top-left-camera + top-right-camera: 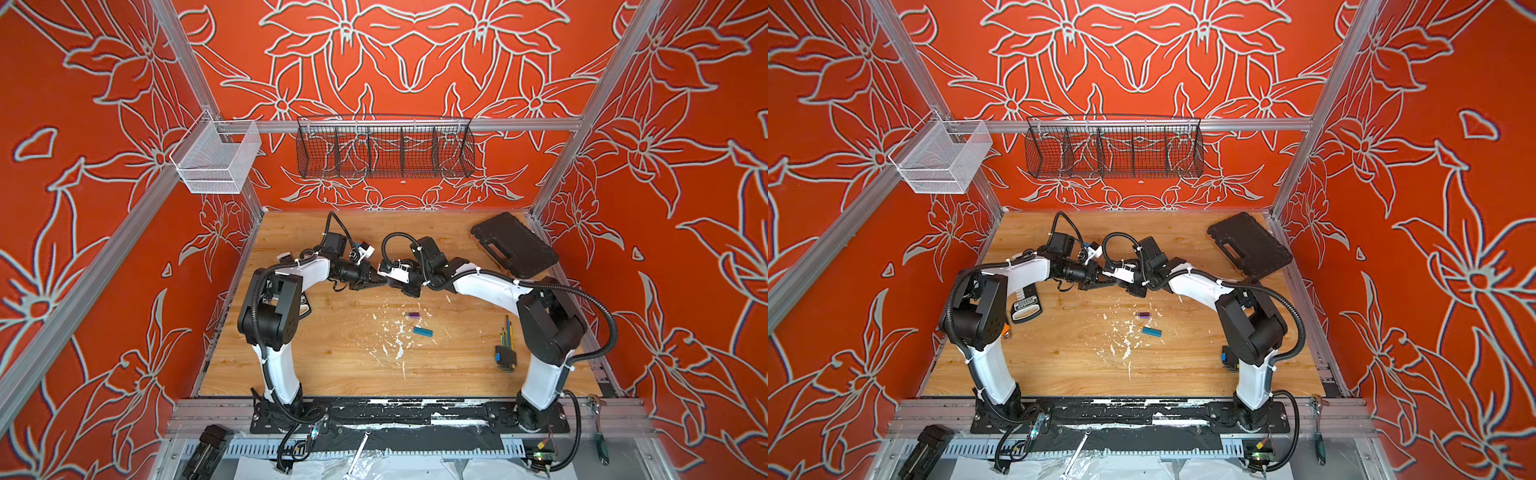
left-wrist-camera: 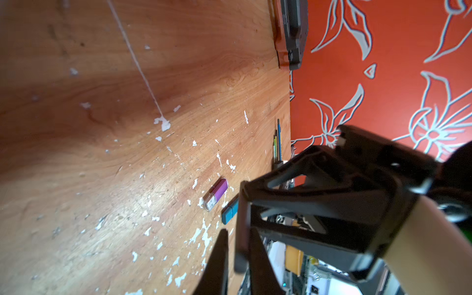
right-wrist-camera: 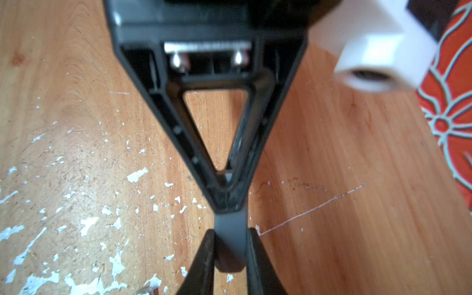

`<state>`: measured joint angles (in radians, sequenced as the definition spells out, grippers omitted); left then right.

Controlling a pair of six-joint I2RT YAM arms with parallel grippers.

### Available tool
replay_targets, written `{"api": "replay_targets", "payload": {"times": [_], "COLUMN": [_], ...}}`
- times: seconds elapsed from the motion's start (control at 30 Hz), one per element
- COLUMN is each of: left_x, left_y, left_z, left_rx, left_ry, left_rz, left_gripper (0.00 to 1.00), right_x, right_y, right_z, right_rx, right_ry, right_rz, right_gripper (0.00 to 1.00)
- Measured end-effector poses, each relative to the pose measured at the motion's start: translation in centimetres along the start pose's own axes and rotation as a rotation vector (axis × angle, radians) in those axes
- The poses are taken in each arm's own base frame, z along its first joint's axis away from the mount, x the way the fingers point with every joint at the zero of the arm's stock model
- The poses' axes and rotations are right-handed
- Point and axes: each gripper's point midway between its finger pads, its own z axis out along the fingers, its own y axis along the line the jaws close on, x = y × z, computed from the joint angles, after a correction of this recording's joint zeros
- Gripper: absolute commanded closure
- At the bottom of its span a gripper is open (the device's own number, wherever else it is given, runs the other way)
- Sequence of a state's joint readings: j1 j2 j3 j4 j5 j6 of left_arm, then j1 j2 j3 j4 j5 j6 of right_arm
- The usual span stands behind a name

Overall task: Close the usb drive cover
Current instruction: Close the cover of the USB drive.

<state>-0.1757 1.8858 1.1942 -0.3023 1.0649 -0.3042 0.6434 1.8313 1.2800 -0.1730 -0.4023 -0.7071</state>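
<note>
Both arms meet above the middle of the table (image 1: pixel 332 357). Between them sits a short dark grey bar with a rounded end (image 3: pixel 229 229), the usb drive as far as I can tell; its cover cannot be made out. My right gripper (image 3: pixel 229 245) is shut on it. My left gripper (image 2: pixel 240 245) stands slightly open around the same bar (image 2: pixel 242 217): one finger touches it and a narrow gap shows at the other. In both top views the left gripper (image 1: pixel 384 282) and right gripper (image 1: pixel 394 283) are tip to tip and hide the bar.
A purple drive with a clear cap (image 1: pixel 412 315) and a blue drive (image 1: pixel 422 331) lie on the table among white paint flecks. A black case (image 1: pixel 513 245) lies at the back right. A hex key set (image 1: pixel 506 345) is beside the right arm, and a black and white device (image 1: pixel 1026 305) is by the left arm.
</note>
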Motion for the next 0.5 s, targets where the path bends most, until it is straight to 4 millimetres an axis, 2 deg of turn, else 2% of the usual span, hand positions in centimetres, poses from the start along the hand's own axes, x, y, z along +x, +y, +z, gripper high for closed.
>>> {"api": "replay_targets", "payload": {"times": [0.17,0.37,0.5], "left_x": [-0.5,-1.4,-1.6], "left_y": [-1.2,-3.3,-3.3], "left_z": [-1.1,-3.4,-4.5], "left_rx": [0.003,0.001,-0.035], "left_ry": [-0.03,-0.104,-0.144], "left_rz": [0.022,0.091,0.112], "left_gripper": [0.66,0.61,0.6], "right_x": [0.3,3.2,5.6], "right_y": [-0.6,-1.3,-0.9], "right_z": [-1.1,-1.9,-2.3], "right_rx": [0.013,0.026,-0.001], "right_ry": [0.011,0.094,0.171], "right_rz": [-0.038,-0.026,-0.014], "right_gripper": [0.9,0.89,0.89]}}
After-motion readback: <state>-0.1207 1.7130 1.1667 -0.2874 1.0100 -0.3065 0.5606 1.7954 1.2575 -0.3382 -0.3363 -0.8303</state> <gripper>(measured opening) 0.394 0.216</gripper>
